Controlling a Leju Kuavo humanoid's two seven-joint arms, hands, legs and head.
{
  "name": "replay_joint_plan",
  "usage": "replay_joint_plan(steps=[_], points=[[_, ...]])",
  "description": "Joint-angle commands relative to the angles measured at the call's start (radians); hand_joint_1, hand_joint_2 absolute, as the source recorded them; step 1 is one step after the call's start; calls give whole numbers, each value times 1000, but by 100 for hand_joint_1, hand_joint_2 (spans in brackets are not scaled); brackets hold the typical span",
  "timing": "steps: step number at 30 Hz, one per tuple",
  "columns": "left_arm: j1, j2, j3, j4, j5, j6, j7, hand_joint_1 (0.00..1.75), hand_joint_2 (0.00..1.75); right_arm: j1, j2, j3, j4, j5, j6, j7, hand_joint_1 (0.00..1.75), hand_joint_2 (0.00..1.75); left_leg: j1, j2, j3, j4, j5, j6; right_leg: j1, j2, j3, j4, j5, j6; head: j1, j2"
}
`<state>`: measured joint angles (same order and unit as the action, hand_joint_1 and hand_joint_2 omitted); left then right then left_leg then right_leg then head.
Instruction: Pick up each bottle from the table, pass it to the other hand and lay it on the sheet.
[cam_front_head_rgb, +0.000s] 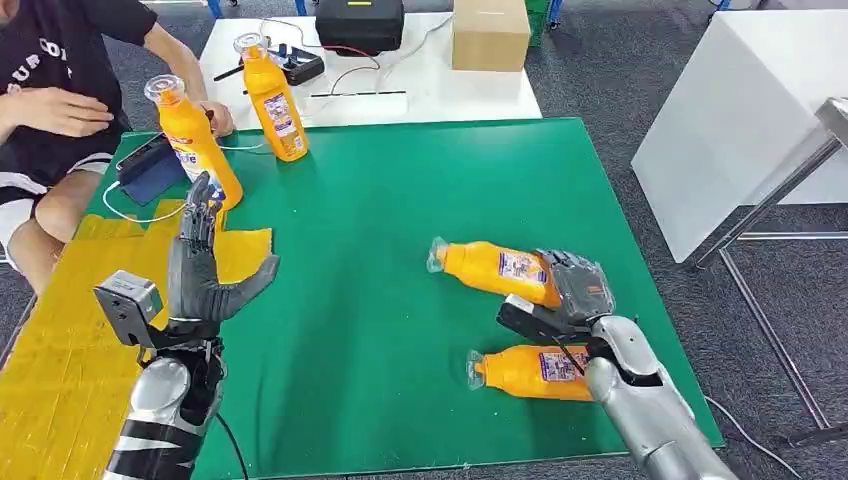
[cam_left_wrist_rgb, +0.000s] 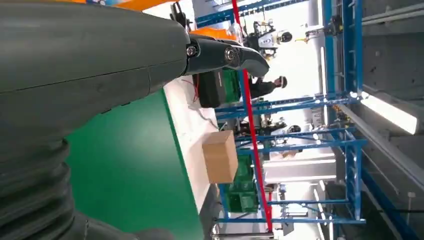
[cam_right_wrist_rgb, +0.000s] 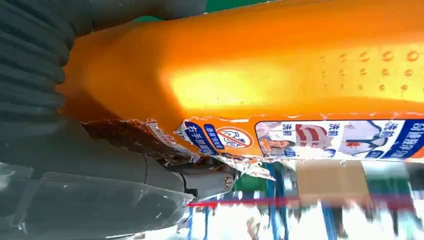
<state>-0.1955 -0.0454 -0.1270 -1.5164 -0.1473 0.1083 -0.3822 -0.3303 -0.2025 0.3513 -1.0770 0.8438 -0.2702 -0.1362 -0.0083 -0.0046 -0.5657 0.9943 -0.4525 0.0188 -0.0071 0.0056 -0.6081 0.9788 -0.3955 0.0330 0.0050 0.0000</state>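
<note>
Head view, right hand: the right hand (cam_front_head_rgb: 577, 288) wrapped the base end of an orange bottle (cam_front_head_rgb: 495, 268) lying on its side over the green mat (cam_front_head_rgb: 400, 200), cap pointing toward the robot's left.
Head view, second lying bottle: a second orange bottle (cam_front_head_rgb: 525, 371) lay on the mat just nearer the robot, beside the right forearm.
Head view, left hand: the left hand (cam_front_head_rgb: 205, 265) was raised over the yellow sheet (cam_front_head_rgb: 60, 350), fingers straight and apart, thumb out, holding nothing.
Head view, upright bottles: two stood at the mat's far left, one (cam_front_head_rgb: 195, 140) beside the left fingertips, the other (cam_front_head_rgb: 273, 98) farther back.
Head view, person: a seated person (cam_front_head_rgb: 50, 90) was at the far left corner.
Left wrist view: the hand's thumb (cam_left_wrist_rgb: 225, 55) was extended above the mat, with a cardboard box (cam_left_wrist_rgb: 220, 156) on a white table (cam_left_wrist_rgb: 187, 125) beyond.
Right wrist view: the orange bottle (cam_right_wrist_rgb: 250, 80) pressed against the hand, its label torn near the index finger.
</note>
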Motion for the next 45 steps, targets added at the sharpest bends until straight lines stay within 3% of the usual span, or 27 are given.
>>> replay_joint_plan(steps=[1, 3, 7, 10, 13, 23, 31, 39, 40, 45], points=[[-29, -3, -87, 32, -8, -41, 43, 0, 175, 68, 193, -149, -300, -111, -132, -68, 175, 175, 1, 1, 2, 1, -2, -2, 1, 0, 1, 1, -1, -1, 0, 0], [-34, -3, -90, 41, -7, -42, 42, 0, 175, 69, 193, -145, -310, -109, -129, -65, 175, 175, 1, 0, 2, 1, -2, -2, 1, 0, 2, 0, -2, -1, 0, 0], [-67, 8, -138, 89, 50, -127, 78, 0, 175, 76, 241, -149, -348, -238, -165, -156, 175, 175, 1, 0, 2, 0, -1, -2, 1, -1, 2, 0, -1, -1, 0, 0], [-101, 10, -174, 137, 148, -227, 105, 0, 175, 84, 277, -124, -366, -426, -75, -234, 175, 175, 2, -2, 5, 1, -2, -3, 2, -3, 6, 0, -3, -2, 0, 0], [-145, 15, -229, 192, 204, -289, 118, 0, 175, 69, 298, -70, -304, -500, -7, -268, 175, 175, 1, -1, 3, 0, -1, -2, 1, -2, 3, 0, -1, -1, 0, 0], [-198, 14, -310, 213, 289, -343, 130, 0, 175, 18, 355, 52, -119, -513, 15, -310, 175, 175, 1, 1, 2, 0, 0, -1, 1, 0, 2, -1, 0, 0, 0, 0], [-210, 18, -333, 210, 315, -351, 128, 0, 175, 1, 370, 97, -73, -505, 11, -317, 175, 175, 1, 1, 3, 0, -1, -2, 1, 0, 4, -1, -1, -1, 0, 0], [-240, 11, -352, 240, 355, -348, 133, 0, 175, -30, 411, 252, 18, -423, -1, -321, 175, 175, 1, 2, 2, -1, -1, -2, 1, 1, 2, -1, 0, -1, 0, 0], [-240, 11, -352, 240, 355, -348, 133, 0, 175, -30, 411, 252, 18, -423, -1, -321, 175, 175, 3, 3, 7, 0, -3, -3, 3, 2, 7, -1, -2, -2, 0, 0], [-240, 11, -352, 240, 355, -348, 133, 0, 175, -30, 411, 252, 18, -423, -1, -321, 175, 175, 1, 0, 1, -1, 0, -1, 1, 0, 2, -1, 0, 0, 0, 0]])
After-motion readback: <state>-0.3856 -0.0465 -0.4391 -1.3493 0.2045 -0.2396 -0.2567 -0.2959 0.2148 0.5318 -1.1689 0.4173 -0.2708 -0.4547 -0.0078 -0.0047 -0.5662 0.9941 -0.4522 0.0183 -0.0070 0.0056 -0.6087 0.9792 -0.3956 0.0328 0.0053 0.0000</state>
